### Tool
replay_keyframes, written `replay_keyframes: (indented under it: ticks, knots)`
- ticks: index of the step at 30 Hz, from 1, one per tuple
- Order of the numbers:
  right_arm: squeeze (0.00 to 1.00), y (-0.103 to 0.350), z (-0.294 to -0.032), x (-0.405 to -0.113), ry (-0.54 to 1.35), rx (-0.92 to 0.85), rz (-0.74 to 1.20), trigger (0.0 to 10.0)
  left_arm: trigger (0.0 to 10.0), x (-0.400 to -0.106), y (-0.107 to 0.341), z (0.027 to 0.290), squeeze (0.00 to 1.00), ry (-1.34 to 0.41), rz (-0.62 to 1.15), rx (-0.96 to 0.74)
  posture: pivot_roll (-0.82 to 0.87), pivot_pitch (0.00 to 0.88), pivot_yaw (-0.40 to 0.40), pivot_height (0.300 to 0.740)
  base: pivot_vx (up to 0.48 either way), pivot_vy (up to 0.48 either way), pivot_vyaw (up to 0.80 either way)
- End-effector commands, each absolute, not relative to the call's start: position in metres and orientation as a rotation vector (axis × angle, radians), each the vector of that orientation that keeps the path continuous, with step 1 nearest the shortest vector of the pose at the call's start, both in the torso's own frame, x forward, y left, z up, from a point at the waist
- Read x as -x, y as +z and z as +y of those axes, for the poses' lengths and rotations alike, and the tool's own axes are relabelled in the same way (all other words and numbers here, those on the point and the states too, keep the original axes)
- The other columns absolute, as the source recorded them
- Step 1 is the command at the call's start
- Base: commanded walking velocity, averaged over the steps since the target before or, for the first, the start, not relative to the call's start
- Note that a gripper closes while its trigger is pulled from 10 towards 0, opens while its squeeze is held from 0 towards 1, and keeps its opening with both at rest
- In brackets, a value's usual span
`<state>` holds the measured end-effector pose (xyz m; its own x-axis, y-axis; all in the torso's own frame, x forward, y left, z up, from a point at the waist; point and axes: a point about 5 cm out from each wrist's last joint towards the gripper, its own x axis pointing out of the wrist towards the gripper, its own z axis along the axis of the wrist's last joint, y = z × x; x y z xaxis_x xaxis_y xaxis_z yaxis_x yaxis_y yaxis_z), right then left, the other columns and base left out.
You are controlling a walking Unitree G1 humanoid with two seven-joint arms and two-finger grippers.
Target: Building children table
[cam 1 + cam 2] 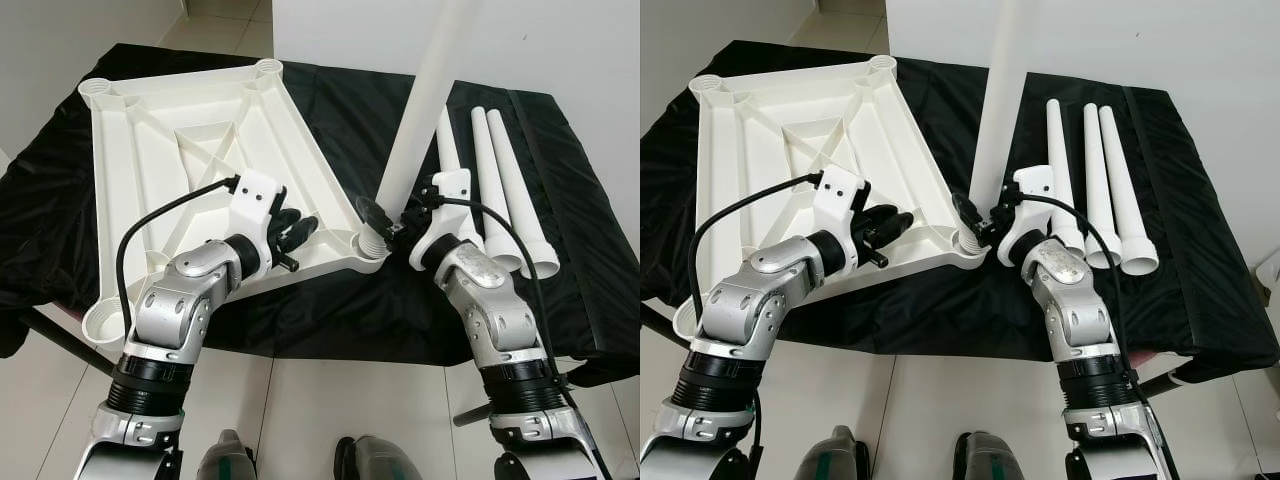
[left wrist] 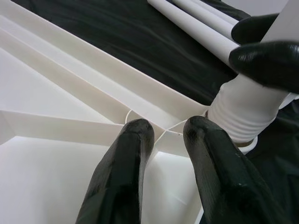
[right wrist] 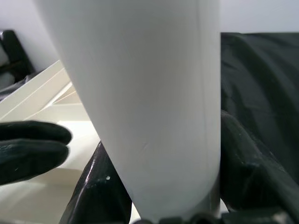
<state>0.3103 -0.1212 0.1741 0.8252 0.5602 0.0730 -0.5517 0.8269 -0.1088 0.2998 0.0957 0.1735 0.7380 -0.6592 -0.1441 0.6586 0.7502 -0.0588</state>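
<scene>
A white plastic tabletop [image 1: 190, 140] lies upside down on the black-covered table [image 1: 340, 100]. My left gripper [image 1: 300, 232] rests on its near right corner, fingers [image 2: 126, 172] held apart. My right gripper [image 1: 385, 220] is shut on a white table leg [image 1: 425, 90], which stands almost upright and leans slightly right. The leg's ribbed end [image 2: 243, 114] sits in the corner socket [image 1: 372, 245]. In the right wrist view the leg [image 3: 149, 93] fills the space between the black fingers [image 3: 252, 172].
Three more white legs [image 1: 500, 180] lie side by side on the cloth to the right of my right arm. The table's front edge runs just under both forearms, with tiled floor [image 1: 330, 400] below. A white wall stands behind the table.
</scene>
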Motion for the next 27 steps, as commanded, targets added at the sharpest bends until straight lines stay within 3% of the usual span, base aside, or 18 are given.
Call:
replay_keyframes:
  ticks: [1,14,27]
  knots:
    - [0.0,0.168,-0.118,-0.309,0.608,0.103,-0.097,10.0,10.0,-0.302,0.175,0.101,0.0,-0.625,0.159,-0.009,0.01,0.04,-0.042,0.74,0.0,0.0,0.0]
    - [0.0,0.158,-0.118,-0.303,0.637,0.212,-0.102,10.0,10.0,-0.3,0.178,0.104,0.0,-0.611,0.154,-0.005,0.01,0.048,-0.044,0.74,0.0,0.0,0.0]
    - [0.0,0.152,-0.134,-0.319,0.498,0.018,-0.008,10.0,10.0,-0.301,0.181,0.102,0.0,-0.622,0.151,-0.006,0.0,0.049,-0.031,0.74,0.0,0.0,0.0]
